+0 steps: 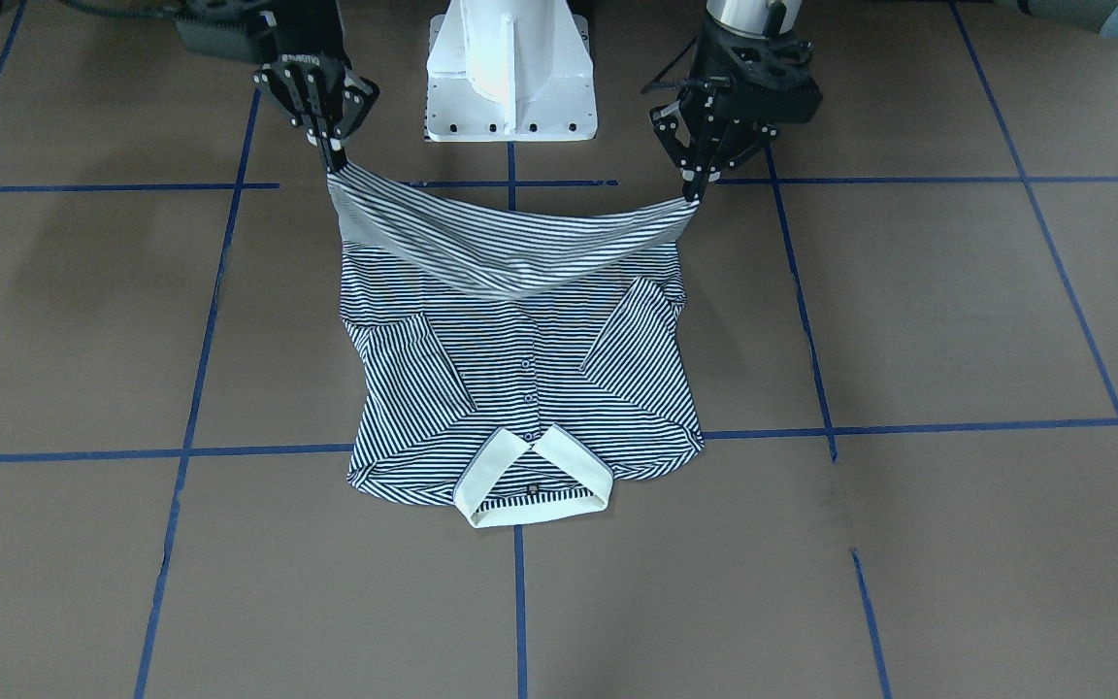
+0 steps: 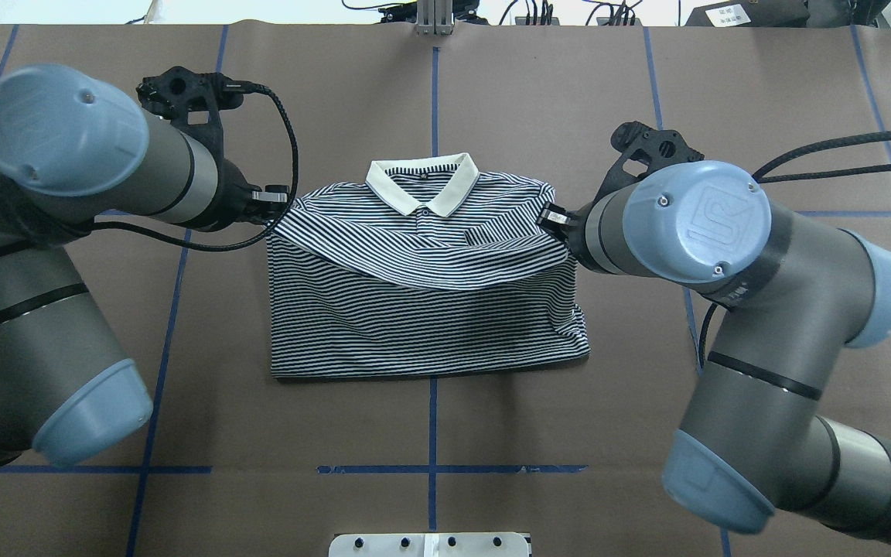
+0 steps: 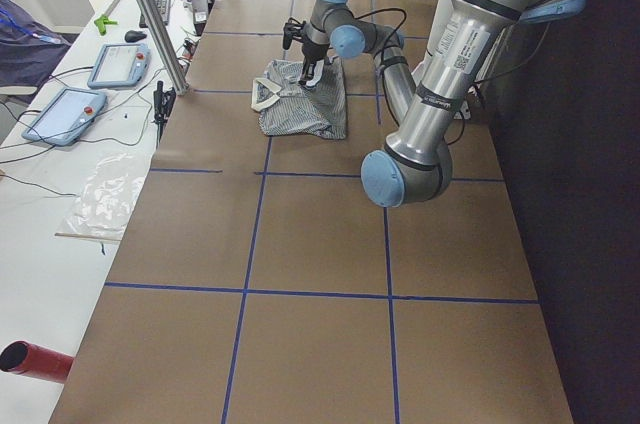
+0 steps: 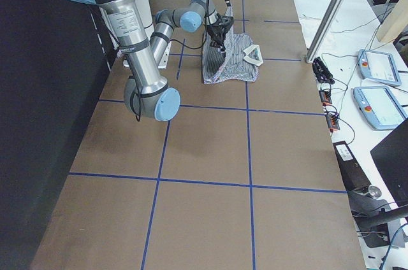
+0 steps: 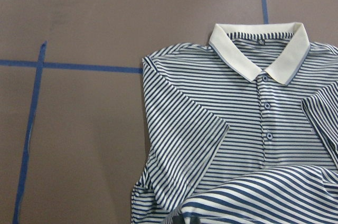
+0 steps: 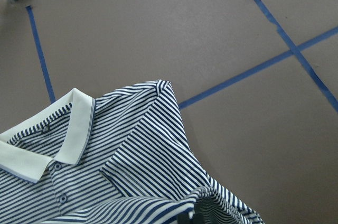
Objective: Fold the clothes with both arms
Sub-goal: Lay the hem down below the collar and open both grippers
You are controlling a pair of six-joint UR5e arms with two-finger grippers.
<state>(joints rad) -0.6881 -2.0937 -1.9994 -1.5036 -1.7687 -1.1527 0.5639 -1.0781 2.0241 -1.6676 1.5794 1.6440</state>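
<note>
The striped polo shirt (image 1: 520, 388) lies front-up on the brown table, cream collar (image 1: 532, 481) pointing away from the robot and both sleeves folded in over the chest. Its hem end is lifted off the table and sags between the two grippers. My left gripper (image 1: 693, 194) is shut on one hem corner, and my right gripper (image 1: 334, 165) is shut on the other. From overhead, the raised hem drapes over the shirt (image 2: 430, 325) below the collar (image 2: 422, 182), with the left gripper (image 2: 275, 203) and right gripper (image 2: 558, 220) at its sides. The wrist views show the collar (image 5: 259, 55) and the shirt's shoulder (image 6: 148, 145).
The white pedestal base (image 1: 510, 68) stands just behind the grippers. Blue tape lines (image 1: 520, 602) grid the brown table. A side bench holds teach pendants (image 3: 65, 114), a metal post (image 3: 150, 14) rises at the table edge, and a red cylinder (image 3: 35, 361) lies near the corner.
</note>
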